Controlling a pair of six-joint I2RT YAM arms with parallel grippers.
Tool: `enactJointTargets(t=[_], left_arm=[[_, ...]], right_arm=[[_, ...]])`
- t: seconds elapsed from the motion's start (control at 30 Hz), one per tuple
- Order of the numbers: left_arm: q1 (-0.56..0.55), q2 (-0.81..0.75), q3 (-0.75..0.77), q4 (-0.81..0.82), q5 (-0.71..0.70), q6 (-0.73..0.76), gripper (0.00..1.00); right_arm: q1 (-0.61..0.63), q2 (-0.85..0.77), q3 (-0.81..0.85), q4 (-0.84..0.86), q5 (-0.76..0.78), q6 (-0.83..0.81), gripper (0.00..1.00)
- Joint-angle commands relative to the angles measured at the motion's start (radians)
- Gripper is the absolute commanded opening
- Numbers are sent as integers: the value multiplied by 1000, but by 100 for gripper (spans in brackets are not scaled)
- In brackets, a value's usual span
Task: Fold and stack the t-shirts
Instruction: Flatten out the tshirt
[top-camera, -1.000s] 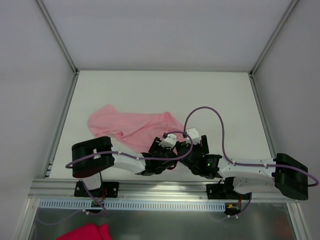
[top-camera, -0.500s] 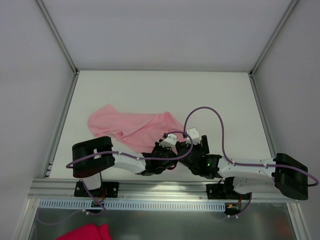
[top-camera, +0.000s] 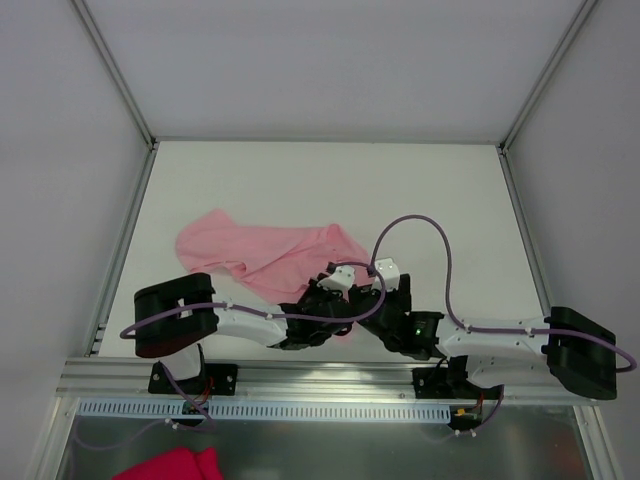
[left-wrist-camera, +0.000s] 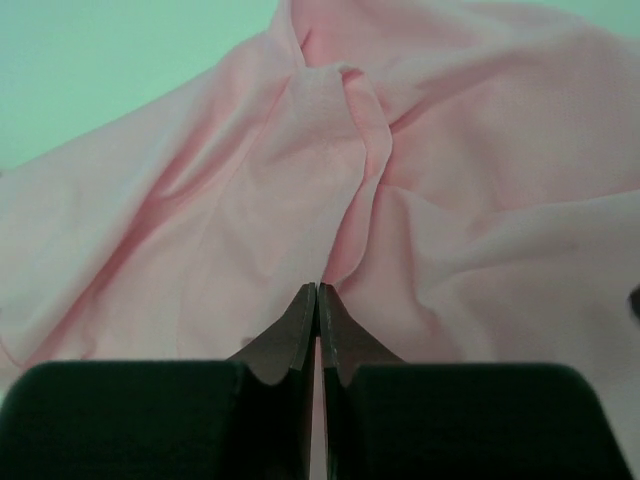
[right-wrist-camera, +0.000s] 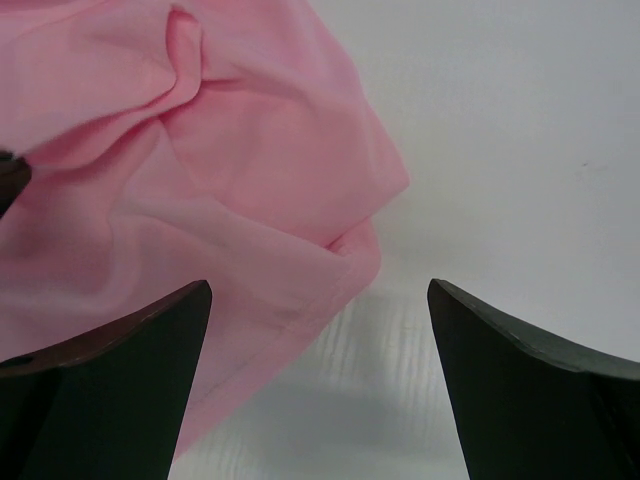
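Now: left hand (left-wrist-camera: 317, 290) newly closed, pinching a fold of pink t-shirt (top-camera: 255, 250), crumpled centre-left on the counter (top-camera: 400, 190); right hand (right-wrist-camera: 320, 300) wide open alongside. Grasp apparently secured; spreading probably follows.

Looking down from the top camera, you see a white tabletop (top-camera: 300, 180) boxed in on three sides by plain white walls (top-camera: 330, 60). Slim aluminium posts (top-camera: 112, 70) rise along the back corners. A silver aluminium rail (top-camera: 330, 378) runs along the tabletop's near edge, and just below it sits a white slotted strip (top-camera: 300, 409). Below the strip, a dull grey metal sheet (top-camera: 350, 450) spreads across the bottom of your view. At its lower left a deep magenta cloth (top-camera: 170, 466) lies bunched, cut off by the picture's edge.
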Motion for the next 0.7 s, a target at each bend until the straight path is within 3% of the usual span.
enactJointTargets(t=[0.0,0.3,0.5,0.67], left_arm=[[-1,-65,64,111,-23,167,0],[19,-130,84,184,-43,270,0],[33,-188,60,201,-47,300,0],[51,-231,15,204,-35,291,0]], right_arm=[[59,7,-23,173,-196,28,96],[237,234,28,245,-253,146,95],[346,260,162,46,-80,176,95],[380,138,124,-96,29,233,95]])
